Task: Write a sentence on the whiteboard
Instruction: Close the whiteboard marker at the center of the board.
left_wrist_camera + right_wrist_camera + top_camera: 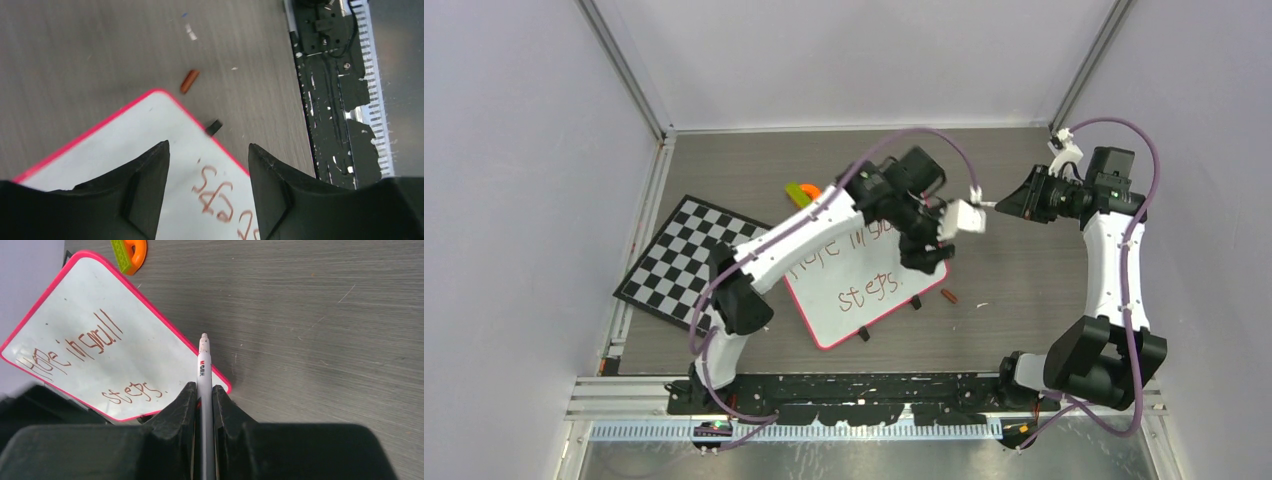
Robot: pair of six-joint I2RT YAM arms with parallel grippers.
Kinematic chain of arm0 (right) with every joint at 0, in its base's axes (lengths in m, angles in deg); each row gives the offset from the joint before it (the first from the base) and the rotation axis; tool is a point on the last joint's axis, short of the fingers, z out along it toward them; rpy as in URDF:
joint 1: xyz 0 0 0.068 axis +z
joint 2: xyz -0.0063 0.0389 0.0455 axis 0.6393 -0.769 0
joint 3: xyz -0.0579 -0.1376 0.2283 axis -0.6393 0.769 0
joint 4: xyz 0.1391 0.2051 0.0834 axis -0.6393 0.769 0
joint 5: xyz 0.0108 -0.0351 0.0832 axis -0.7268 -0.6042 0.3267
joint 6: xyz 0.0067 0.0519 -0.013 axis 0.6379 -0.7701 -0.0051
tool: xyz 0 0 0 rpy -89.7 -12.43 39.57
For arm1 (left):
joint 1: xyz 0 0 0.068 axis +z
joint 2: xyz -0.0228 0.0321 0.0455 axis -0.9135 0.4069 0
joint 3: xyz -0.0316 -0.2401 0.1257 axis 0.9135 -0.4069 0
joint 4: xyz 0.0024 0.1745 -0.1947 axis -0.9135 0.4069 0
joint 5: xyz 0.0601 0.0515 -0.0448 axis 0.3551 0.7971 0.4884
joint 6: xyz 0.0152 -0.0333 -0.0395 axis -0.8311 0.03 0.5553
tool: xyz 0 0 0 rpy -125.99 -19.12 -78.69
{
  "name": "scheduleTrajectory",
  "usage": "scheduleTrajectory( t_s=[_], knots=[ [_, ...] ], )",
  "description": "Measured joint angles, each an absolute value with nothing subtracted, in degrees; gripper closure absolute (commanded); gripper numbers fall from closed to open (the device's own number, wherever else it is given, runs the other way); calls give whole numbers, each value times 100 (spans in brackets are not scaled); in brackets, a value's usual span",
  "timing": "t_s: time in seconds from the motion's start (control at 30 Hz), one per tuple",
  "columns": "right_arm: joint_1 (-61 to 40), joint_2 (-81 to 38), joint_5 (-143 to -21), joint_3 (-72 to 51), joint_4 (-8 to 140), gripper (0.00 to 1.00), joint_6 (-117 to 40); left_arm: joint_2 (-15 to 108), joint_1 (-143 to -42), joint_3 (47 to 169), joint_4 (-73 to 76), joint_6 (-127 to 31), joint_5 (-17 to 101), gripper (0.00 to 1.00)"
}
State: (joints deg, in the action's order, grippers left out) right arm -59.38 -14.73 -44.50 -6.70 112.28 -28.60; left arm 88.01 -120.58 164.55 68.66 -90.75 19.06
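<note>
- The sentence (100,335) looks finished: two reddish-brown lines ending in a full stop; the main risk now is spoiling it.
- The left claw (207,147) hangs over the lower line, jaws apart and nothing between them; a dip or sweep there would smear ink across the slick surface.
- The right claw (204,387) is clamped tight on the marker (203,360), whose bare tip points out past the board's corner; a careless pass over the board would leave a stray stroke.
- The cap (189,81) lies on the worktop (325,315) just beside the board's edge; it is small and cylindrical, so it may roll or squirt out of a pinch, and a tip left uncapped would dry.
- The whiteboard (75,295) lies mid-worktop between the arms; a nudge could slide it on its black clip feet (213,127).
- The board is glossy white with rounded corners and a thin pink-red rim; the worktop is matte grey-brown with fine grain; the marker has a slim white plastic barrel; both claws are dull black moulded wedges.
</note>
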Motion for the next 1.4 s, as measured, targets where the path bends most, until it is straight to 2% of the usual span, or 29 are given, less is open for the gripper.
scheduleTrajectory(
  t_s=[0.2, 0.43, 0.77, 1.13, 1.3, 1.4],
  knots=[
    [-6067, -1473, -4328, -547, 10977, 100, -3153, 9205, -13013, 15727, 6125, -9615, 1970, 49],
    [-6215, -1473, -4199, -525, 10769, 100, -3354, 9738, -13074, 15146, 5310, -10043, 1946, 55],
    [-6215, -1476, -4085, -504, 10738, 100, -3418, 10267, -13037, 15115, 4541, -10594, 2171, 58],
    [-6215, -1476, -4046, -427, 10717, 100, -3433, 10923, -13037, 15338, 4473, -10917, 2697, 57],
    [-6215, -1476, -4044, -421, 10717, 100, -3433, 11085, -13046, 15679, 4633, -11053, 2949, 67],
    [-6215, -1476, -4041, -421, 10714, 100, -3431, 11299, -13067, 16066, 4882, -11105, 2986, 69]
  ],
)
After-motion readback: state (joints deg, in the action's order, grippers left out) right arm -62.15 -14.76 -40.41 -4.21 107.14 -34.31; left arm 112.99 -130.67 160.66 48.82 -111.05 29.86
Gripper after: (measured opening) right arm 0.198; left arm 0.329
